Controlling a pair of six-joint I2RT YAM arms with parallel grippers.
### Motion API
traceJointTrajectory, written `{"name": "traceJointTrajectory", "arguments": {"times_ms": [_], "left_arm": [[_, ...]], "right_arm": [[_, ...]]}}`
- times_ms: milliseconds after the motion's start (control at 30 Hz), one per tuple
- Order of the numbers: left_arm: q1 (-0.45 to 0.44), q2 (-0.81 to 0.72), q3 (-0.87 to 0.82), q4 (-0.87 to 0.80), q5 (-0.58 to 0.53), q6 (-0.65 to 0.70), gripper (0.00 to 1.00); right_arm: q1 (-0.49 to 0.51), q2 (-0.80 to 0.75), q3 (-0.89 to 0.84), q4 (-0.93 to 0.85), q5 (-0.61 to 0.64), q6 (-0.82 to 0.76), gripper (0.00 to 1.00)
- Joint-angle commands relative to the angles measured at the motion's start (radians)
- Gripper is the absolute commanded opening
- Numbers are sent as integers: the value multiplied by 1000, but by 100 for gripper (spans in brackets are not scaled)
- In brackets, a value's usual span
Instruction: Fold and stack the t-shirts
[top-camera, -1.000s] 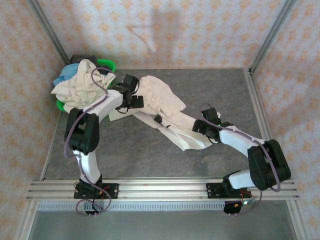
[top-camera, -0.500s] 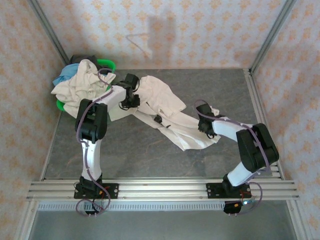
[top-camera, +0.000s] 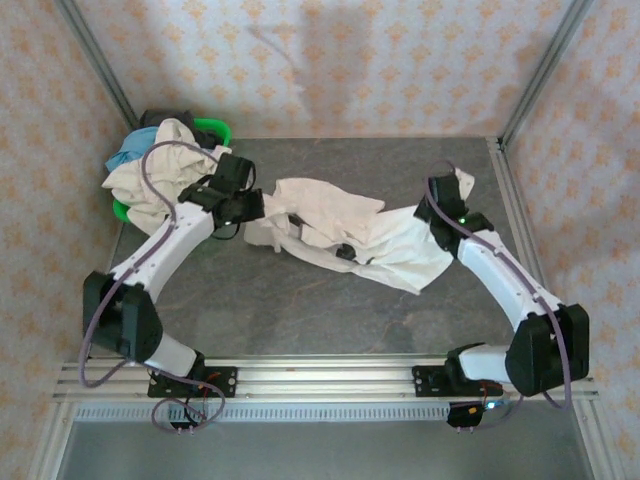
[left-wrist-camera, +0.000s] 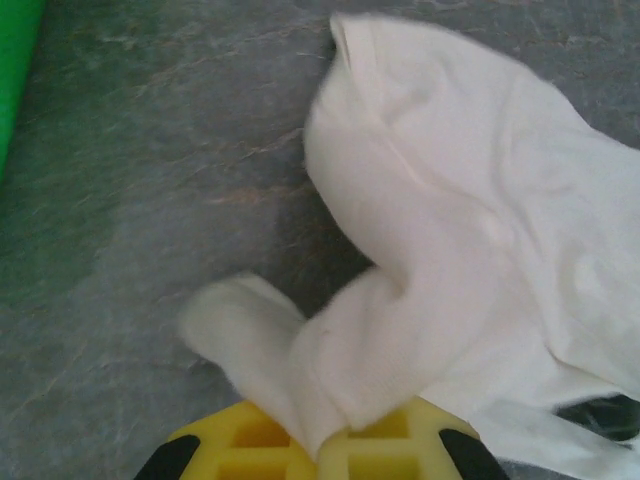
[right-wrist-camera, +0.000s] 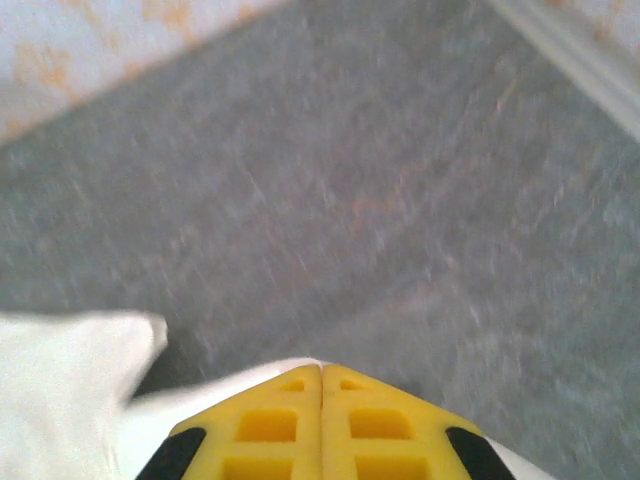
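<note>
On the table (top-camera: 300, 310) the cream-white t-shirt (top-camera: 400, 250) lies crumpled mid-surface, while other t-shirts (top-camera: 160, 165) are heaped at the far-left corner. The left pincer (top-camera: 245, 207) and right pincer (top-camera: 455, 195) are each clamped on its cloth at opposite ends. Spreading seems to be the step in hand. The next move calls for releasing the shirt onto the table.
</note>
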Motion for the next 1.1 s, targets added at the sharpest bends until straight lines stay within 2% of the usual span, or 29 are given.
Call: {"name": "traceJointTrajectory", "arguments": {"times_ms": [0,33,67,100,133,167,200,267,400,500,600,700,767,900,967,1067], "left_arm": [[103,3,-87,-48,-55,-61,18],[144,15,-98,-56,-19,-66,29],[163,24,-107,-59,4,-64,45],[168,24,-122,-59,1,-61,53],[164,14,-146,-44,6,-61,63],[162,-1,-172,-23,22,-62,76],[161,-20,-201,5,38,-65,83],[156,-42,-229,28,44,-66,89],[116,-17,-200,46,17,-38,93],[44,106,-69,29,-17,-12,94],[-33,291,150,-26,-71,38,94],[-73,517,406,-79,-97,105,100],[-91,659,542,-118,-153,138,100],[-93,906,876,-257,-194,173,100],[-93,989,987,-314,-210,182,94],[-90,1041,1042,-342,-213,202,74]], "right_arm": [[-52,154,110,20,19,-78,2],[-67,224,175,-9,7,-91,16],[-75,287,249,-65,6,-94,23],[-76,351,334,-154,12,-99,34],[-75,381,380,-218,10,-97,50],[-73,384,389,-246,9,-87,56],[-70,359,359,-246,2,-72,61],[-61,272,241,-217,-28,-35,70],[8,70,-81,-106,-106,62,72],[58,32,-225,-88,-117,132,73],[61,22,-297,-73,-95,167,73],[60,24,-313,-70,-64,170,73],[62,34,-310,-93,-49,180,74],[75,35,-328,-101,-64,206,76],[75,38,-348,-85,-51,215,77],[74,78,-336,-83,-31,212,77]]}}
